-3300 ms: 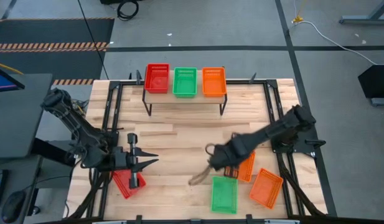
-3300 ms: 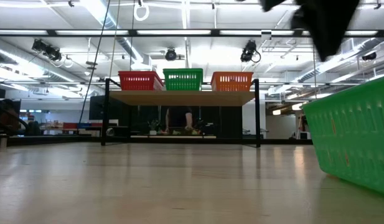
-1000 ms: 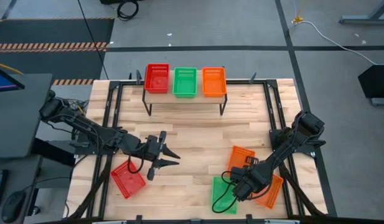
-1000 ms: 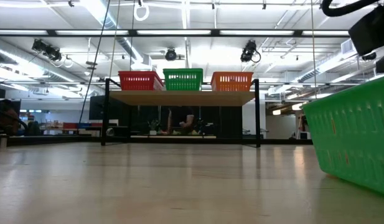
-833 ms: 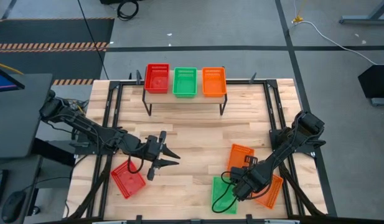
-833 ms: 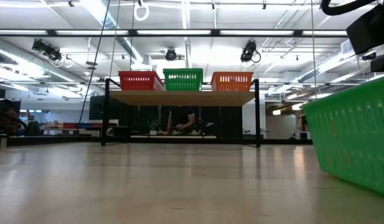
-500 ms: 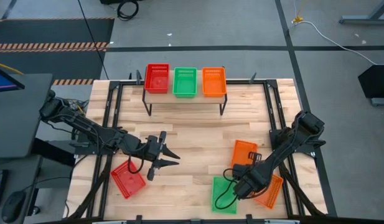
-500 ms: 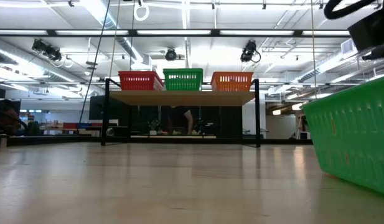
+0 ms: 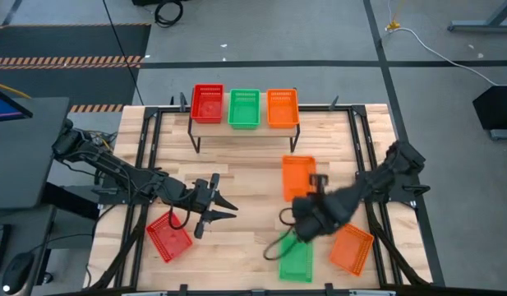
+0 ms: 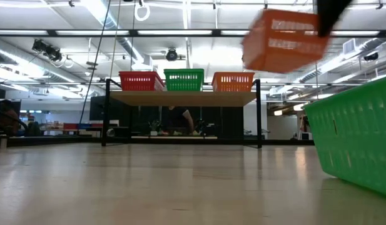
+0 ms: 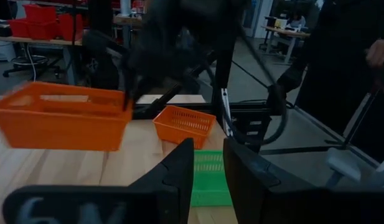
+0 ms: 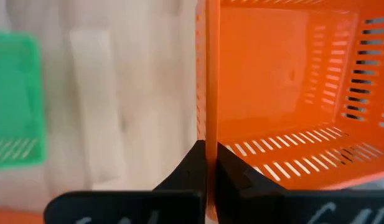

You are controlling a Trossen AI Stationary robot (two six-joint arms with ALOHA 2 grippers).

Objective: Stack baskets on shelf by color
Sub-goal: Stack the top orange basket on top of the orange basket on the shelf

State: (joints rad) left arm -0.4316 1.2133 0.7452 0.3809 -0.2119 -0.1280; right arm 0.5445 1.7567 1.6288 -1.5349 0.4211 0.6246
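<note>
The shelf [image 9: 265, 131] stands at the table's far edge with a red [image 9: 207, 103], a green [image 9: 244, 108] and an orange basket [image 9: 283, 108] on top. My right gripper [image 9: 317, 184] is shut on another orange basket [image 9: 298, 176], held in the air over the table's middle right. A green basket [image 9: 296, 260] and an orange basket [image 9: 352, 247] lie flat on the table near its front right. My left gripper [image 9: 228, 207] hovers open and empty at the middle left, beside a red basket [image 9: 169, 240] on the table. My right gripper pinches the rim of one wall [image 12: 207, 127] of the orange basket, close to a corner, with one finger inside the basket and one outside. The fingers point down from above. The basket hangs below them, lifted clear of the table [image 10: 283, 39], its open side up.
Black frame rails [image 9: 146, 164] run along the table's left and right sides. In the left wrist view the carried orange basket [image 11: 61, 115] hangs above the tabletop, with the orange basket [image 11: 184, 124] and the green one [image 11: 210, 177] lying beyond.
My right gripper has shut on the orange basket that lay at the middle right, lifted it clear of the table and carried it up, toward the far edge and the shelf. The green and the other orange basket have stayed in place.
</note>
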